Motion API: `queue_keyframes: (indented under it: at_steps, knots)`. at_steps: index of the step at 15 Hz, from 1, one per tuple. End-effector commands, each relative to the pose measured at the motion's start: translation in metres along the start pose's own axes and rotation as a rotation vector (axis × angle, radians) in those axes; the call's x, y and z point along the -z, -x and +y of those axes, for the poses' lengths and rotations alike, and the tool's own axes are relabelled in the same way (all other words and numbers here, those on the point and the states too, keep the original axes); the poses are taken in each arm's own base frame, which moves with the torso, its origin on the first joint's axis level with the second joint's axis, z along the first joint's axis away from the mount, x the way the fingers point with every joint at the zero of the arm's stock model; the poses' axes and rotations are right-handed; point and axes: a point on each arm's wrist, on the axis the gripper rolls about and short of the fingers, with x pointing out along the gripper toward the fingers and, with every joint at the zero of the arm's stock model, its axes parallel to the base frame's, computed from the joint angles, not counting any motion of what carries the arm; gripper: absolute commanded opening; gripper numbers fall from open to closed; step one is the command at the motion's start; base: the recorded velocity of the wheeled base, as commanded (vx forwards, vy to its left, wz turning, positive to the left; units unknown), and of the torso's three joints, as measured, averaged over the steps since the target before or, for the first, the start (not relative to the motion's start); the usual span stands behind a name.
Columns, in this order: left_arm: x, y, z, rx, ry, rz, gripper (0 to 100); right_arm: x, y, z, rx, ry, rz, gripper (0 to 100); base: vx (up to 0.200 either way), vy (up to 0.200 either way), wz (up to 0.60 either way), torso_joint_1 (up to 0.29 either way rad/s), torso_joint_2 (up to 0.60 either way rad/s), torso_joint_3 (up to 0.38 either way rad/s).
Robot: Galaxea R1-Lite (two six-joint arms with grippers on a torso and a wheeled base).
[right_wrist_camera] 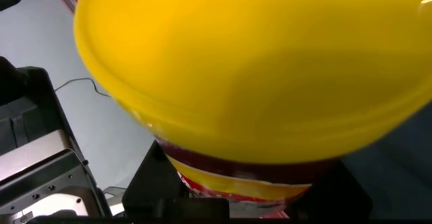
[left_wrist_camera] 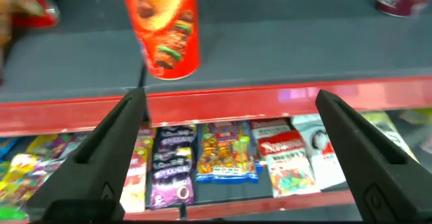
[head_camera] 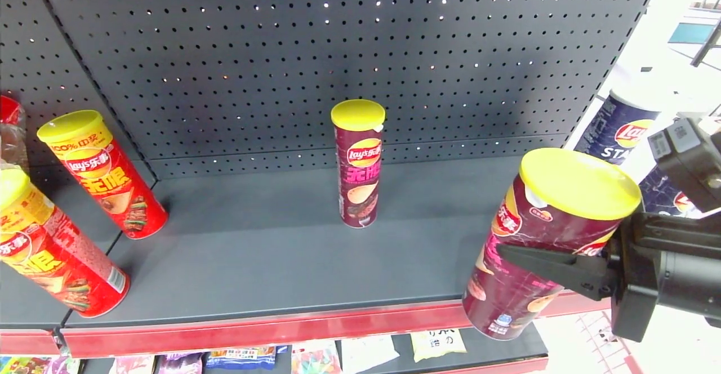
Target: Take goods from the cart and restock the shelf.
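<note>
My right gripper is shut on a maroon chip can with a yellow lid, held in the air just off the shelf's front right corner. In the right wrist view the can's yellow lid looms close above the dark fingers. A second maroon can stands upright mid-shelf near the pegboard back. Two red chip cans stand at the left. My left gripper is open below the shelf's red front rail, with one red can above it.
The grey shelf board has free room between the red cans and the middle can, and to its right. Snack packets fill the lower shelf. Blue chip cans sit beyond the shelf's right end.
</note>
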Motion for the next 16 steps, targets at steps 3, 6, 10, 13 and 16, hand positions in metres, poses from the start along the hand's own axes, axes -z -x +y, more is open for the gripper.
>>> queue_keyframes:
  at_steps: [3, 6, 10, 13, 16]
  knots:
    - [-0.001, 0.0, -0.001, 0.043, -0.002, 0.005, 100, -0.005, -0.004, 0.003, -0.019, 0.013, -0.01, 0, 0.0, 0.0, 0.0, 0.0, 0.0, 0.0]
    - [-0.001, 0.0, -0.001, 0.046, -0.006, 0.002, 100, -0.021, -0.008, -0.003, 0.013, 0.015, -0.049, 0, 0.0, 0.0, 0.0, 0.0, 0.0, 0.0]
    - [-0.148, -0.041, -0.001, 0.144, 0.058, 0.007, 100, -0.019, -0.008, -0.008, 0.043, -0.018, -0.038, 0, 0.0, 0.0, 0.0, 0.0, 0.0, 0.0]
    - [-0.153, -0.098, -0.018, 0.587, 0.059, 0.216, 100, -0.015, -0.007, -0.007, 0.042, -0.023, -0.031, 0, 0.0, 0.0, 0.0, 0.0, 0.0, 0.0]
    - [-0.158, -0.142, -0.036, 0.829, 0.04, 0.287, 100, -0.017, -0.002, -0.006, 0.047, -0.02, -0.045, 0, 0.0, 0.0, 0.0, 0.0, 0.0, 0.0]
